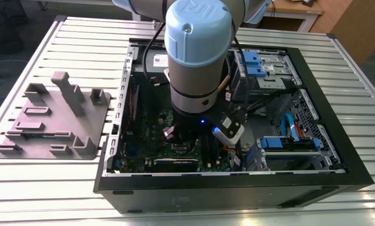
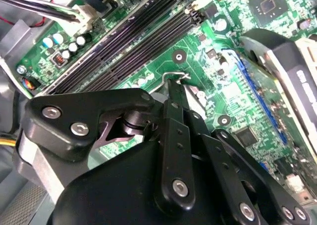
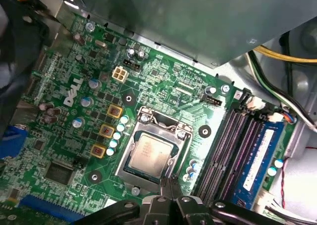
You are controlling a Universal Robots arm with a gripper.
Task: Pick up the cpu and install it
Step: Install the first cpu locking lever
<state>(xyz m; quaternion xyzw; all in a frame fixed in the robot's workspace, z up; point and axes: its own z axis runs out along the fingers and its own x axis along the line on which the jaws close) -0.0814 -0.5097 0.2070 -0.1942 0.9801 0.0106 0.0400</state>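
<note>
One cpu sits flat in the socket at the middle of the motherboard, frame open around it. The gripper hangs at the socket's edge, jaws pressed together on nothing. The grey tray lies beside the case on the table.

**Workshop setup around the bench**

Big slatted aluminium table fills most of the exterior view. Wooden desk at the top right, with a brown wooden panel beside it. Dark floor in the upper left corner. Lighting's even and bright.
</note>
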